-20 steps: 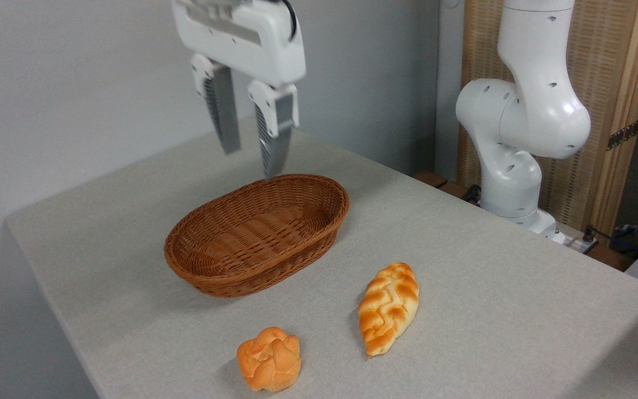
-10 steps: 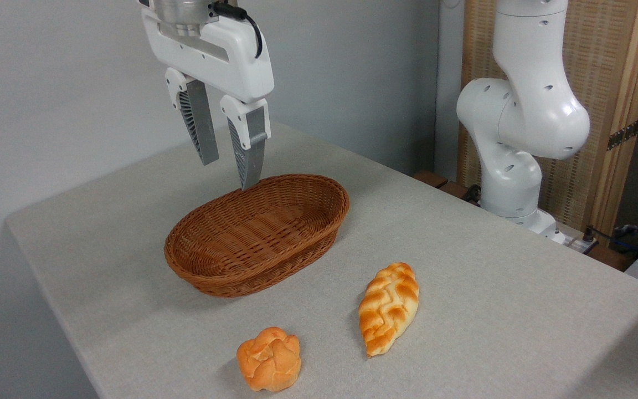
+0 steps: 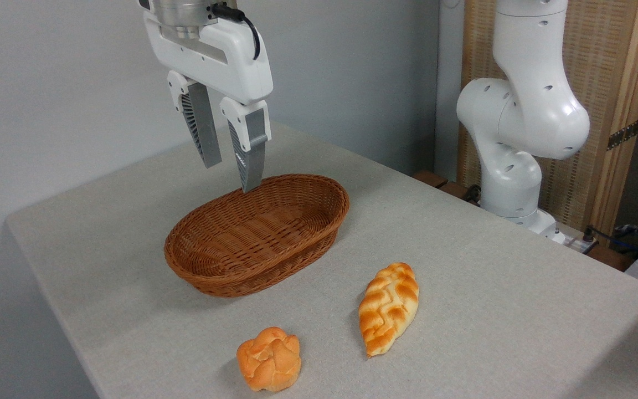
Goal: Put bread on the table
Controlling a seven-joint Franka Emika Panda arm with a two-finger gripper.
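Right now your gripper (image 3: pixel 230 176) hangs above the far rim of the wicker basket (image 3: pixel 258 233), fingers pointing down and spread apart with nothing between them. From those fingertips, the bread (image 3: pixel 388 308) lies well away, toward the camera and to the picture's right, past the near wall of the basket. It rests flat on the table (image 3: pixel 490 288), clear of the basket and touching nothing else.

Notice its long axis: it runs from a pointed end nearer the camera up to a pointed end farther back, leaning slightly to the right, so it sits largely across the path you would trace from the gripper toward it. If you had to grasp it, I judge you would want the fingers to straddle its narrow width, not its length, which may call for a wrist turn; how the finger gap lines up with the loaf is hard to read from this angle.

A round roll (image 3: pixel 269 358) sits nearer the camera and to the left of the loaf, apart from it. Do not confuse the two.

Judging by how things lie, the loaf is still out on the table and the basket looks empty.
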